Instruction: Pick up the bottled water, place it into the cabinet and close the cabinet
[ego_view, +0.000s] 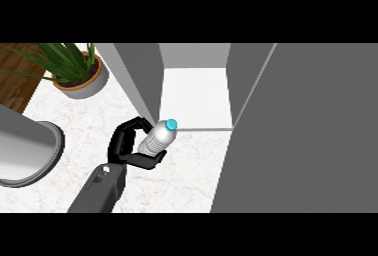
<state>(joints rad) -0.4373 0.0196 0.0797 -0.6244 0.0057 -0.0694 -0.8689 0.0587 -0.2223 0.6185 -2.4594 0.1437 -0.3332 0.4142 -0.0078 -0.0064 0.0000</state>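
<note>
White marbled surface (66, 117) carried a potted plant (77, 70) at the far left and a grey round container (29, 150) at the left edge. One hand (129, 145) came up from the near edge, its fingers curled round the bottled water (157, 138), held tilted with the blue cap pointing far right, just before the open cabinet (196, 95). The grey cabinet door (310, 135) stood at the right.

I see the bottled water (158, 138), clear ribbed body, turquoise cap, tilted cap-first toward the cabinet (193, 95), just off its white shelf's front edge; the cabinet stands open, grey-walled, door swung wide right
</note>
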